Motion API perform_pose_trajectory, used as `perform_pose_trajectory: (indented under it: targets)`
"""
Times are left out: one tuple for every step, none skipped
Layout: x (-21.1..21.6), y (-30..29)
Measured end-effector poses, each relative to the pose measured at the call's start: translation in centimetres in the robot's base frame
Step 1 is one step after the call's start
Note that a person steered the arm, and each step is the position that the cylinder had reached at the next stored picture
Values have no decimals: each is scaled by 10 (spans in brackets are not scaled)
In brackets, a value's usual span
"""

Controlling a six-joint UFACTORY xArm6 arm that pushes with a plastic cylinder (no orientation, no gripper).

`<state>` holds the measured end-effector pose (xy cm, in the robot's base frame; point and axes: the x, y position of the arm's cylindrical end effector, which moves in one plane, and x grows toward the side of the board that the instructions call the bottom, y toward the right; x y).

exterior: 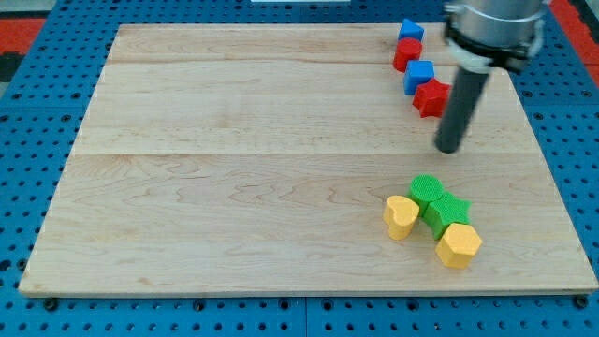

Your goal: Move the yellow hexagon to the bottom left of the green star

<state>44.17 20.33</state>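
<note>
Tip of our rod, resting on bare counter and touching no block. We carry no claw, only this straight dark rod, so nothing here opens, closes or grips.

Nearest the tip, just toward the view's top and slightly left, sits the red star. It ends a touching diagonal row that runs away up and left: a blue block, a red block and another blue block.

Toward the view's bottom from the tip lies the second cluster. First comes a green round block, then the green star against it, almost straight below the tip. The yellow heart presses on the star's left side. Farthest from the tip is the yellow hexagon, touching the star at its bottom right, so the task is not yet done.

We judge that the tip stands apart from both groups, on the right, because the hexagon must be pushed leftward from its right flank; the star blocks a straight approach.

The rod stands near upright, its grey collar cut off at the view's top right.
</note>
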Motion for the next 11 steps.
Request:
perform_pose_trajectory:
  targets:
    - [24, 62]
    - [58, 86]
    - [68, 86]
    - [79, 89]
    - [102, 93]
    - [116, 88]
    - [119, 90]
    - [127, 90]
    - [140, 90]
    - [145, 90]
    - [145, 41]
